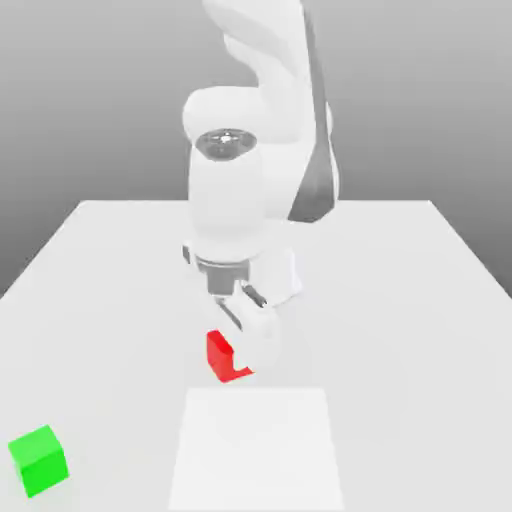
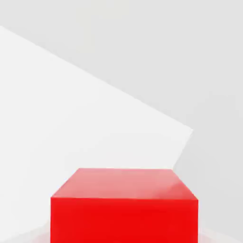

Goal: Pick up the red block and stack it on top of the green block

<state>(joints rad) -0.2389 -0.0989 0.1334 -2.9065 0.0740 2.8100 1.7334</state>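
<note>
The red block [image 1: 222, 358] sits low over the white table in the middle of the exterior view, its right part hidden behind my gripper [image 1: 245, 345]. The gripper comes straight down from the white arm and is shut on the red block. In the hand view the red block [image 2: 124, 209] looms close, with its top face and one side face showing. The green block [image 1: 40, 460] rests on the table at the exterior view's near left corner, well apart from the gripper and the red block.
The white table [image 1: 400, 300] stretches wide on both sides of the arm. A paler rectangular patch [image 1: 255, 450] lies on its surface just in front of the red block. The arm's bulky white body [image 1: 240, 190] rises behind the gripper.
</note>
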